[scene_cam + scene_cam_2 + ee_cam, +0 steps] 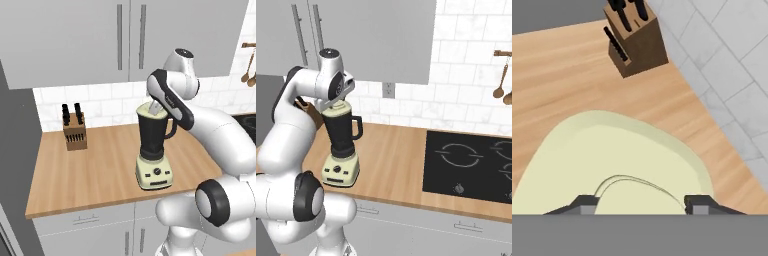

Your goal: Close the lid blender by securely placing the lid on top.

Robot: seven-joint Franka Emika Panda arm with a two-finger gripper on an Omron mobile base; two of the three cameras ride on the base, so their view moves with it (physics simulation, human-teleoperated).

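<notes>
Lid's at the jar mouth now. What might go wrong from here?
1. The lid looks level on the blender rim in the left base view, but letting go now may leave it loose, not seated.
2. The gripper straddles the lid's knob; a sideways pull while retreating might drag the lid off.
3. The jar is tall on a small base; hard downward pressing off-centre could tip it.

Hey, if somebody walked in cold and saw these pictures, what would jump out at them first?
Probably the big white arm bent over the wooden counter, with its gripper right above the cream lid on top of the dark blender. After that, the wooden knife block by the tiled wall, and the black cooktop set into the counter on the blender's other side.
</notes>
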